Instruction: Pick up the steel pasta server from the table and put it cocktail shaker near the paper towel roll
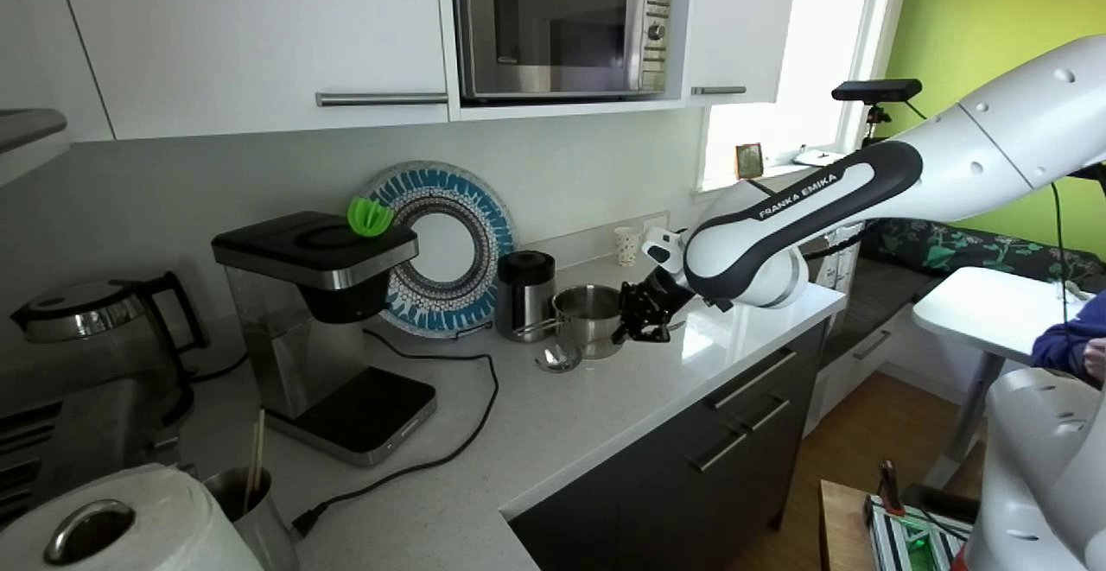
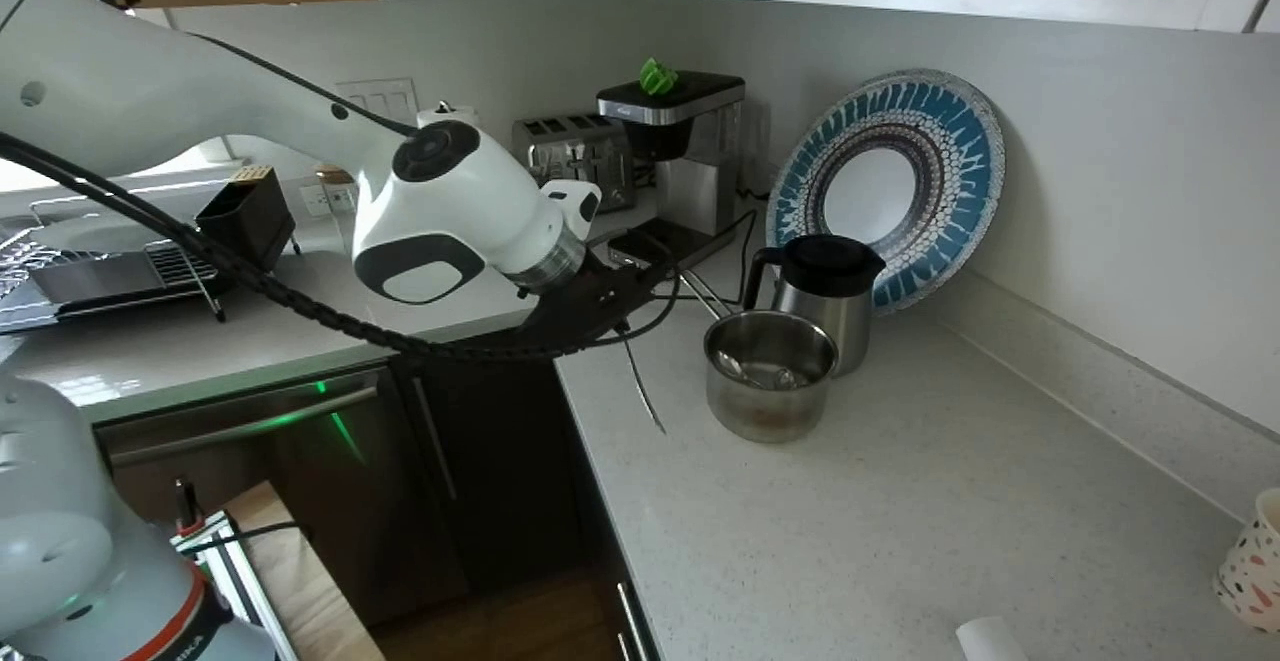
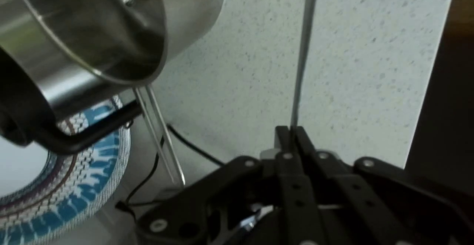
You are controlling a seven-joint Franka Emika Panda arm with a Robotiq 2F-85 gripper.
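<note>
In the wrist view the gripper (image 3: 293, 138) pinches the handle of the steel pasta server (image 3: 304, 52) between its fingertips, over the countertop (image 3: 255, 74), the pot (image 3: 194, 11) just beside. In an exterior view the server's pronged head shows near the pot's base; well apart, the paper towel roll (image 1: 173, 528) stands beside a steel cup (image 1: 272, 532), probably the shaker meant. In an exterior view the handle's free end slants low; whether it touches the countertop is unclear. The grasp seems made; next comes lifting clear of the pot and carrying to the steel cup.
</note>
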